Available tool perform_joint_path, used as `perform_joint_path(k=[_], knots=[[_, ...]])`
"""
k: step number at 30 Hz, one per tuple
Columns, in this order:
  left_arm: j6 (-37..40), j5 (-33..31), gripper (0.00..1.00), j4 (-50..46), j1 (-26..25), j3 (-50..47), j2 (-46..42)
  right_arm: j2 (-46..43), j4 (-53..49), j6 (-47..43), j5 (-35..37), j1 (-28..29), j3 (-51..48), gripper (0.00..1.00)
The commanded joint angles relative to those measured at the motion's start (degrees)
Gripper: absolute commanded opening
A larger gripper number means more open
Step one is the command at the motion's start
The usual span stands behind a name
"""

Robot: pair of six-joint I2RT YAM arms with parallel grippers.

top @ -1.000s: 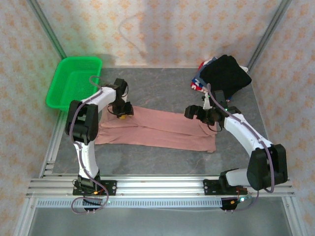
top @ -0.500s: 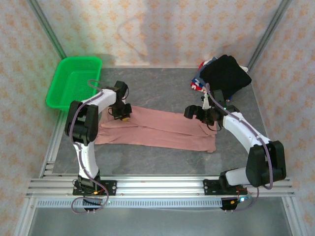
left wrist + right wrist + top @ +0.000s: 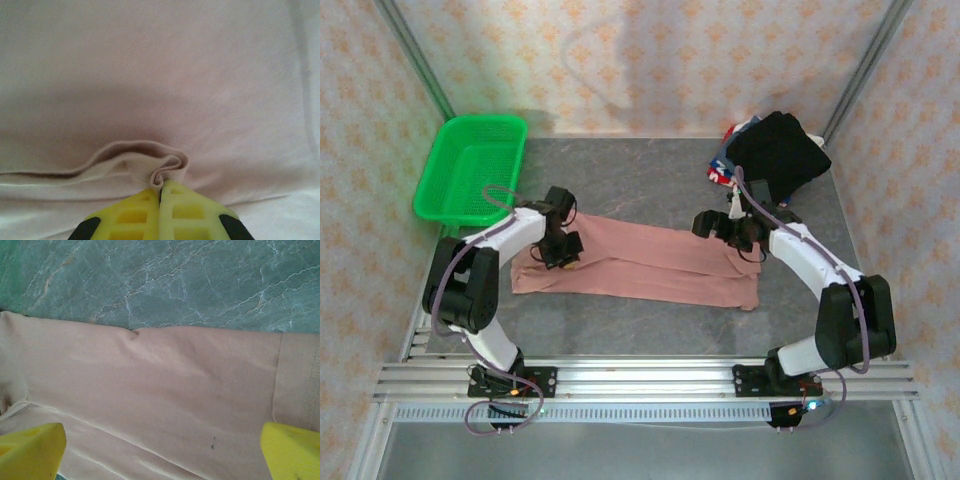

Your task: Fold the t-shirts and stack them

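Note:
A dusty-pink t-shirt lies folded into a long strip across the middle of the table. My left gripper is down on its left end. In the left wrist view the yellow fingers are pressed together, and the left gripper is shut on a small raised fold of the pink cloth. My right gripper hovers over the strip's right end, and in its wrist view the right gripper stands wide open above the flat pink shirt. A black t-shirt tops a pile at the back right.
A green mesh basket stands at the back left corner. Printed navy, red and white shirts peek out under the black one. Bare grey marbled table lies behind the pink strip, and the metal frame rail runs along the near edge.
My left gripper shut on a fold of the pink shirt and moved a little toward the near edge, staying at about the same height. The right gripper has barely moved and stays open.

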Motion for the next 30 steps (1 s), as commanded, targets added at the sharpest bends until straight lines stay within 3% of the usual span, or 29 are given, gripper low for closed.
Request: perform_joint_path(k=[1,6,11,16,20,24,30], knots=[[-5.2,-1.9,0.03,1.1,-1.6,-4.1,-4.0,0.7,1.3,0.8,1.6,0.1,1.9,0.99],[-9.9,3.4,0.28,3.2,-4.9,-10.0,-10.6,3.0,-2.3,1.5,6.7,0.2,4.1,0.99],[-9.1,4.0,0.58,1.4,-5.5,-6.2,-17.4,8.3,-6.7,4.4,13.3,0.2,8.3,0.99],[-7.7,0.8,0.60,2.4,-1.7,4.1,-12.8,16.0,-8.9,7.6,13.7,0.2,14.7,0.99],[-7.1,-3.7,0.53,4.5,0.5,9.5,-3.7,19.8,-9.4,10.1,12.8,0.2,15.7,1.00],[-7.5,-6.5,0.50,8.7,1.8,7.7,3.2,19.6,-9.1,11.3,13.7,0.1,12.2,0.99],[-7.1,-10.9,0.49,11.4,3.3,3.7,5.7,15.9,-9.5,10.1,17.1,0.2,9.0,0.96]])
